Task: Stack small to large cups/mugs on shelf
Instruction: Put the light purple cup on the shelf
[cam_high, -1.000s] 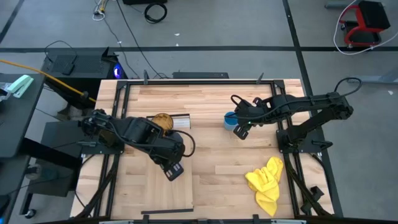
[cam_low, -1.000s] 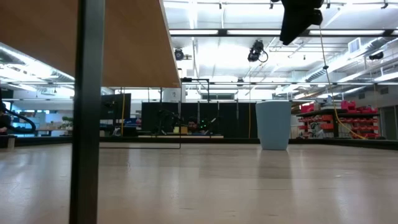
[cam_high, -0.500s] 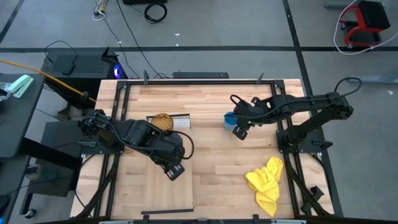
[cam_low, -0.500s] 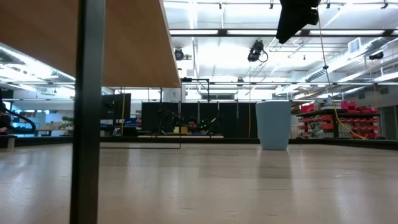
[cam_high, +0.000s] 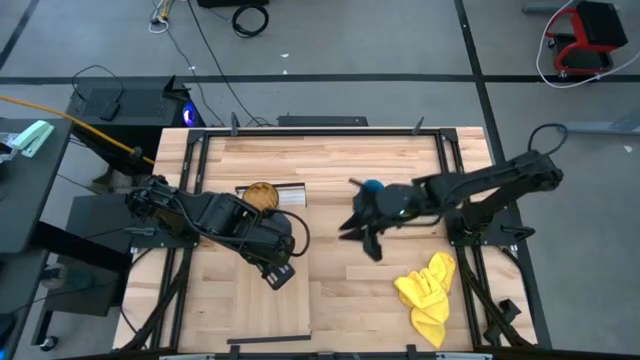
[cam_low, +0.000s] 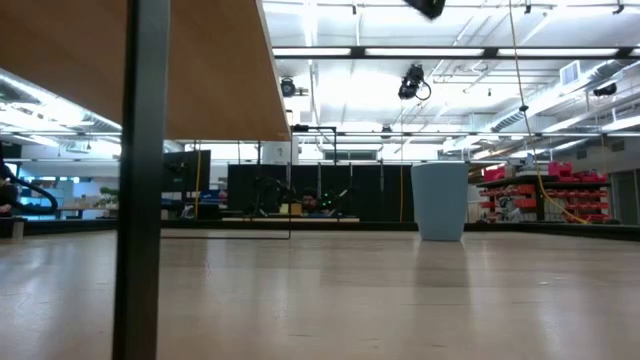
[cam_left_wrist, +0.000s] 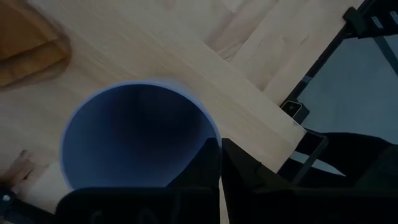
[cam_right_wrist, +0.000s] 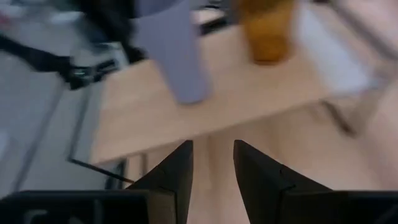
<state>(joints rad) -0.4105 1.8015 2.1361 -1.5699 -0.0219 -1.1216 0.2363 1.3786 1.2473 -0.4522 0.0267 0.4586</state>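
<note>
1. Table (cam_high: 340, 300): slatted wood top with a dark frame around it and both arms over it.
2. Shelf (cam_right_wrist: 261, 87): pale raised board on the left half of the table, with a white strip at its far end. The low view sees its underside and one dark leg.
3. Left gripper (cam_left_wrist: 220, 149): over the shelf, toward the front in the high view. Its fingers are pressed together on the rim of the lavender cup (cam_left_wrist: 137, 137), and they look pinched on the cup wall.
4. Right gripper (cam_right_wrist: 212, 152): above the bare table middle, between the shelf and the cloth (cam_high: 428, 290). Its fingers are spread with nothing between them, and it faces the shelf (blurred in the high view).
5. Cloth: yellow and crumpled, at the front right of the table, well apart from all the cups.
6. Tumbler (cam_high: 260, 195): amber, upright on the shelf near the white strip, with nothing touching it.
7. Lavender cup: upright with its mouth up, and its base looks down on the shelf board. It is near the tumbler but apart from it (right wrist view).
8. Blue cup (cam_high: 372, 186): upright on the table top, off the shelf, just behind the right gripper. Part of the right arm hides it.
</note>
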